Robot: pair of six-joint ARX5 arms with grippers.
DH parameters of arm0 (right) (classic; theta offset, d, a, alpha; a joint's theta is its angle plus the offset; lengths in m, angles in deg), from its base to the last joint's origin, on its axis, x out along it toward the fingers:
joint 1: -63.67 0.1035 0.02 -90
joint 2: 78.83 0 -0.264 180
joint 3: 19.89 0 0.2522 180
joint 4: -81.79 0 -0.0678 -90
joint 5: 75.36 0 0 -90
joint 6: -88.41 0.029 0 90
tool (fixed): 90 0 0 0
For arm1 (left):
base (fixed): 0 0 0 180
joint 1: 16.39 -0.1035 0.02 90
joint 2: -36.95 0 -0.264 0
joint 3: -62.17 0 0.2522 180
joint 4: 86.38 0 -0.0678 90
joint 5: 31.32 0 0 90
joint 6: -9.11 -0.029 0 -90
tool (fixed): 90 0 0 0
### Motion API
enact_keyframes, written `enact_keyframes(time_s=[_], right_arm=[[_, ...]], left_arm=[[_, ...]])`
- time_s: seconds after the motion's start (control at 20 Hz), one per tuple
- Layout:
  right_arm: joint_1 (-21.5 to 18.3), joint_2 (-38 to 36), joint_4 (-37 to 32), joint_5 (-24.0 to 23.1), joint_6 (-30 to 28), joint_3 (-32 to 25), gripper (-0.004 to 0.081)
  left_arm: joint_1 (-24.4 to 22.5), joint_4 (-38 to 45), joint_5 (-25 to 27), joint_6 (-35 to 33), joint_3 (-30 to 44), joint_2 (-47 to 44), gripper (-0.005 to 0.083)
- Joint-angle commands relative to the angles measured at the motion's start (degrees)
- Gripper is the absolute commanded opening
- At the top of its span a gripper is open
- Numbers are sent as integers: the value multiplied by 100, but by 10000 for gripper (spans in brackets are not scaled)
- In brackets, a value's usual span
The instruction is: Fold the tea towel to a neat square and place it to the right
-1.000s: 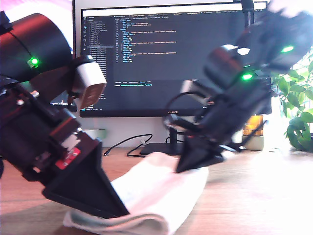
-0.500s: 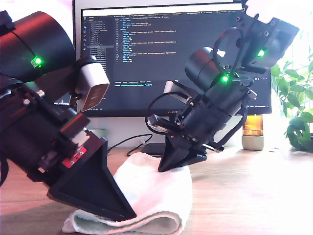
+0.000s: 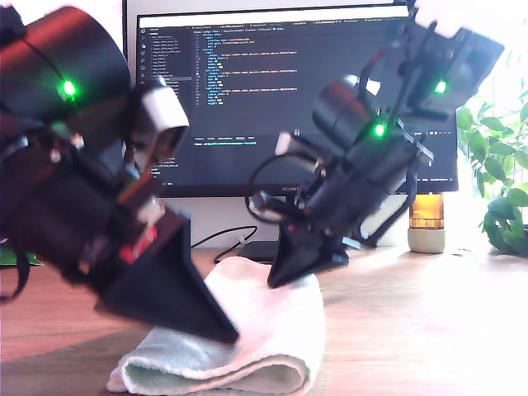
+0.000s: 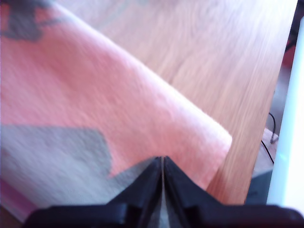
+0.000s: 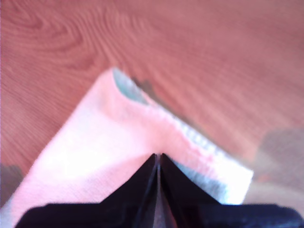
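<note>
Tea towel point(image 3: 247, 330) lies folded on the table point(image 3: 412, 330); my first gripper point(image 4: 162, 159) and my second gripper point(image 5: 158, 156) show jaws together; placing right remains.

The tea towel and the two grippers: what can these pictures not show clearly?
- Tea towel: in the exterior view a blurred arm covers part of it, so its full outline is hidden.
- Its label: seen in no view.
- My first gripper and my second gripper: shut, but whether they pinch cloth cannot be told.
</note>
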Motion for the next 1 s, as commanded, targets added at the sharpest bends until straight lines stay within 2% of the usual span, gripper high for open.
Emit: enact_keyframes(time_s=[0.0, 0.15, 0.3, 0.5, 0.6, 0.8, 0.95], right_arm=[[20, -393, -26, -4, -37, 26, -11], [15, -765, 195, -59, -114, 26, -11], [17, -1095, 566, -240, -380, 24, -11], [28, -1506, 951, -452, -632, 2, -11], [33, -1720, 1016, -514, -649, -96, -11], [103, -2284, 990, -675, -643, -675, -11], [216, -2841, 719, -739, -634, -1423, -11]], left_arm=[[-26, 15, 15, -22, -33, -278, -19], [-70, -52, 240, -28, -33, -612, -19], [-214, -313, 400, -315, -33, -881, -19], [-621, -595, 374, -483, -33, -1036, -19], [-826, -592, 188, -562, -33, -1117, -19], [-1141, -581, -181, -798, -31, -1202, -19], [-1281, -352, -551, -999, -31, -1200, -19]])
